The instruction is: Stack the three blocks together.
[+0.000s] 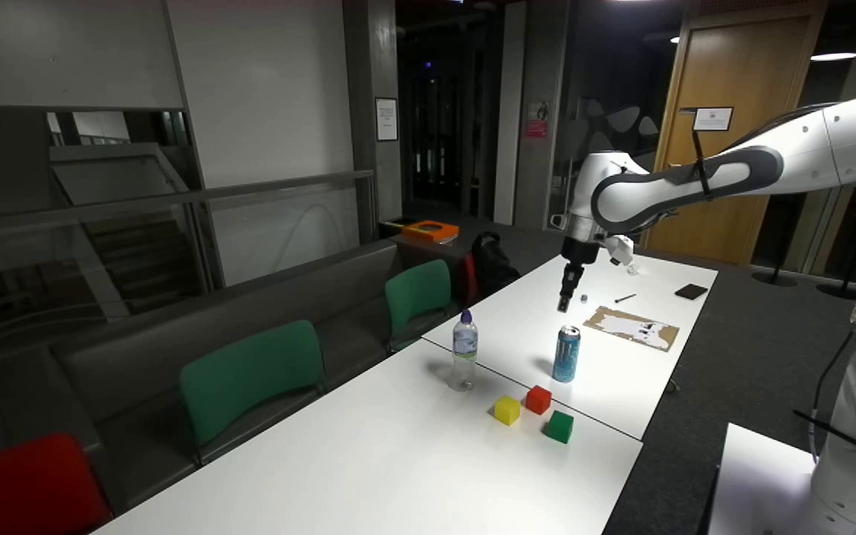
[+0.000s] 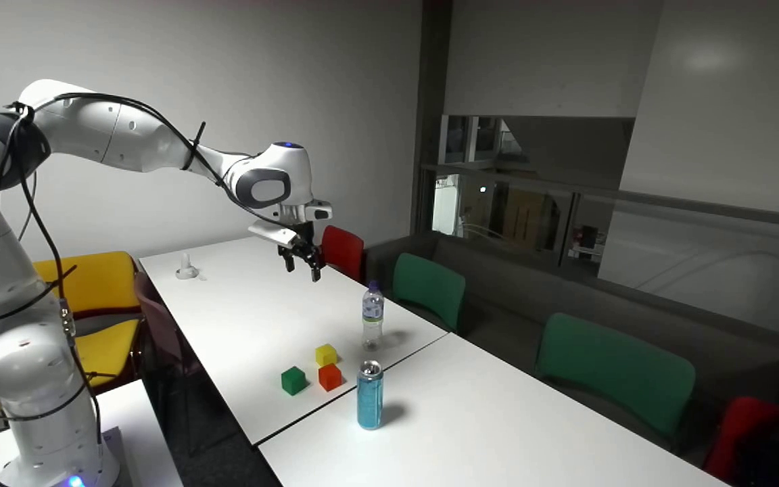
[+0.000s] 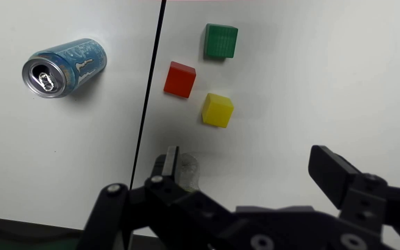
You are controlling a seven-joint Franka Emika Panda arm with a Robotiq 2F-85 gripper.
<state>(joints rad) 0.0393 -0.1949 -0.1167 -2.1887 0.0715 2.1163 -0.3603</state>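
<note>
The hand (image 3: 245, 156) hangs well above the tabletop (image 3: 290, 86), jaws spread wide and holding nothing; yellow block (image 3: 217, 110), red block (image 3: 180, 80) and green block (image 3: 221, 41) lie unstacked below it, so the coming reach is probably chiefly downward.

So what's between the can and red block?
The dark table seam runs between the can and the red block; wrist view shows it.

White arm (image 2: 143, 143), black hand (image 3: 244, 153).
</note>
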